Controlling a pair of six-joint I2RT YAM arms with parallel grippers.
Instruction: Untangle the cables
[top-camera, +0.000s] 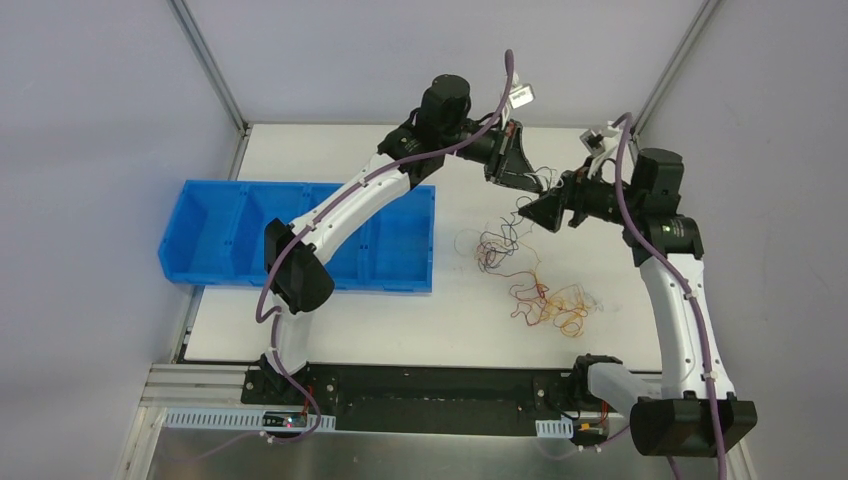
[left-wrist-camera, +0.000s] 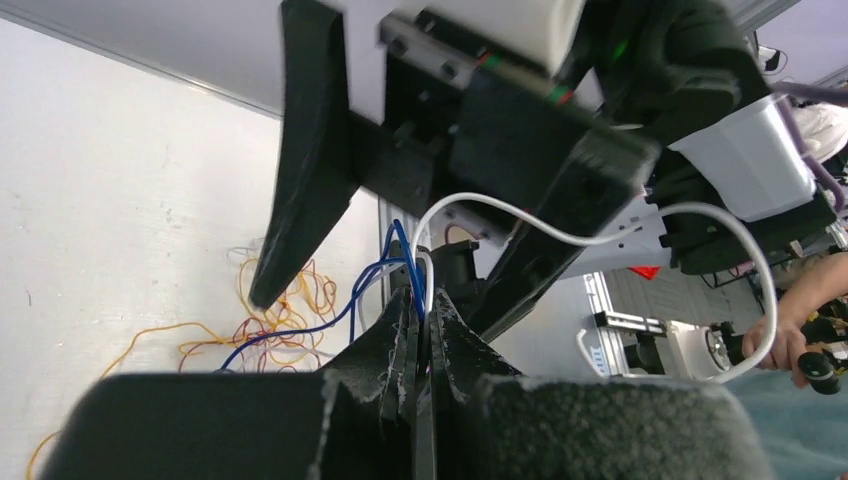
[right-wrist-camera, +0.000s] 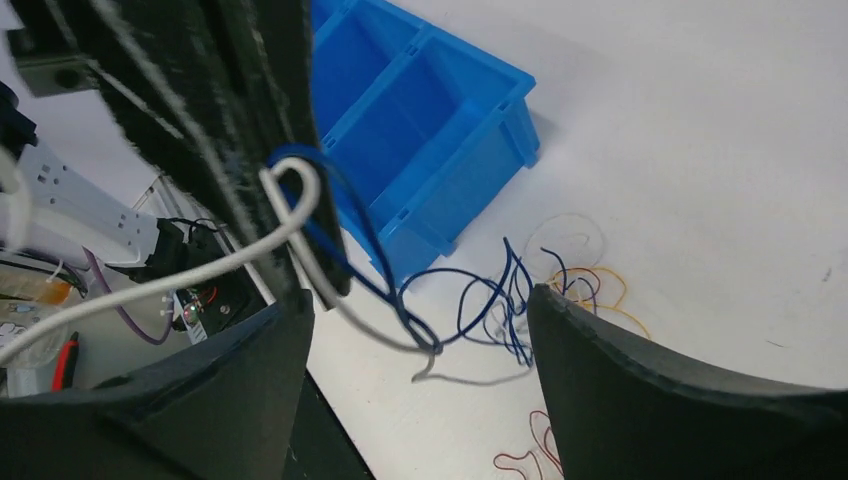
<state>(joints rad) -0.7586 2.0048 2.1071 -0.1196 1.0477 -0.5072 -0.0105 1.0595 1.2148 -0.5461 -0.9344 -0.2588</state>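
Thin curly cables lie on the white table: a dark blue tangle (top-camera: 495, 245) and an orange, red and yellow tangle (top-camera: 552, 303). My left gripper (top-camera: 530, 183) is raised at the far middle, shut on a blue wire (left-wrist-camera: 400, 255) and a white wire (left-wrist-camera: 428, 270) that trail down to the table; its jaws (left-wrist-camera: 425, 300) are pressed together. My right gripper (top-camera: 527, 212) is open just right of it. In the right wrist view its fingers (right-wrist-camera: 640, 390) straddle the hanging blue strands (right-wrist-camera: 470, 290) and white wire (right-wrist-camera: 300, 215) without touching them.
A blue bin (top-camera: 215, 235) with several compartments stands at the left, under my left arm; it also shows in the right wrist view (right-wrist-camera: 440, 120). The orange tangle shows in the left wrist view (left-wrist-camera: 270, 320). Grey walls enclose the table's back and sides.
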